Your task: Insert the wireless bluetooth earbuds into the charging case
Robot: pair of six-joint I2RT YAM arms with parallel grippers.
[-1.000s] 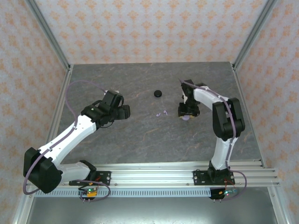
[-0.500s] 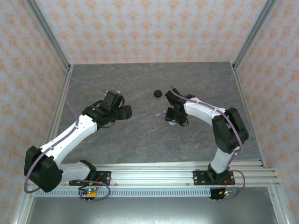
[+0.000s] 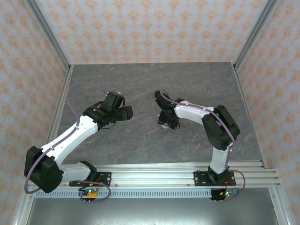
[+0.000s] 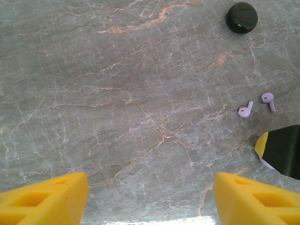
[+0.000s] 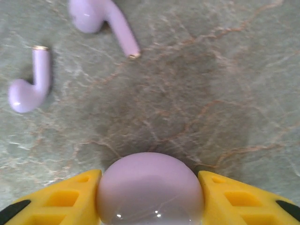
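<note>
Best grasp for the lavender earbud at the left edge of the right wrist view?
Take the earbud by its straight stem, from above, closing across the stem. It lies flat on the table, so nothing gets under it, and the rounded head would likely slip. The other earbud lies apart, leaving room.

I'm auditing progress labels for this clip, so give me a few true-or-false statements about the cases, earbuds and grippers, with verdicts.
1. The right gripper is clamped on the lavender case. True.
2. Both lavender earbuds sit inside that case. False: they lie on the table, just beyond it.
3. The left gripper grips the black case. False: it is open and empty, and the black case lies apart on the table.
4. The two lavender earbuds do not touch each other. True.
</note>
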